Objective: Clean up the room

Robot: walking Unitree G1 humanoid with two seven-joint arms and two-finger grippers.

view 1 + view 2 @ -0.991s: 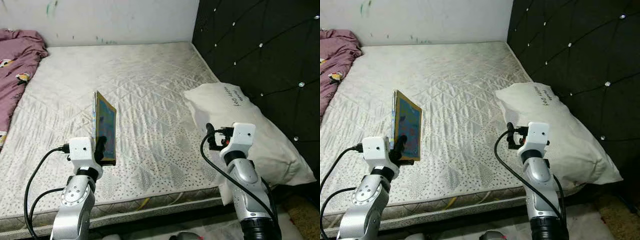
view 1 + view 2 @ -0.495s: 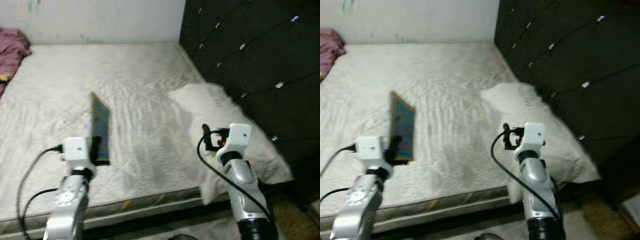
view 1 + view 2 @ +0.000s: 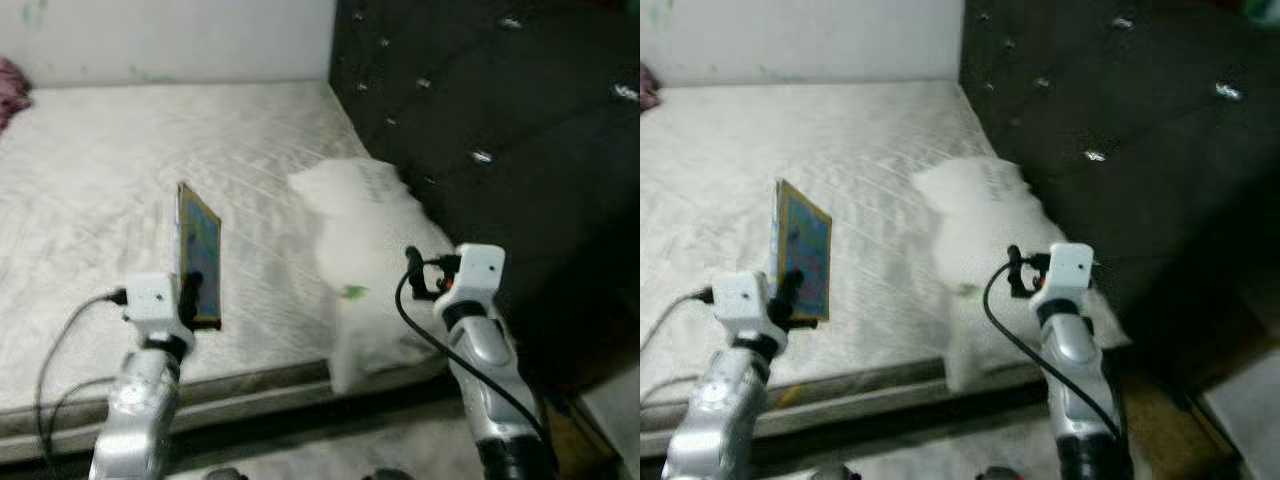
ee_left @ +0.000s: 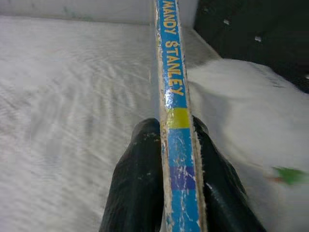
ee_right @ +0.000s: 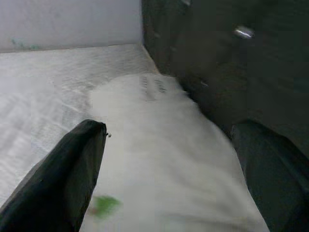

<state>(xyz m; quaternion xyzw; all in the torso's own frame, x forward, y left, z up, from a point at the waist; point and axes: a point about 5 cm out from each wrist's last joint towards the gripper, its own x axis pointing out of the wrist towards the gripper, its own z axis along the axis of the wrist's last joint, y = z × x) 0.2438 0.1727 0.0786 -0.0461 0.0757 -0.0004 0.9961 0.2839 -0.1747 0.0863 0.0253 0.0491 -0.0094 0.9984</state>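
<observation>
In the left eye view, your left gripper [image 3: 196, 297] carried the book [image 3: 199, 255] upright by its lower edge, above the near part of the mattress [image 3: 90, 190]. The picture was blurred, so a swing of the body could have let that tall thin book lever loose and drop; that was my judgement, not something seen. Your right gripper [image 3: 418, 272] hung above the pillow [image 3: 365, 235], which lay against the dark headboard [image 3: 500, 120].

In the right eye view, the book [image 3: 801, 250] stood tilted a little, its cover facing the pillow's side.

In the left wrist view, the jaws were clamped on the book's spine [image 4: 176, 121], one finger [image 4: 137, 188] pressed to each face. The hold was low on the book, so it could pivot.

In the right wrist view, the jaws stood wide apart and held nothing, one finger [image 5: 63, 179] on each side of the picture, the pillow [image 5: 164, 164] beyond them, untouched.
</observation>
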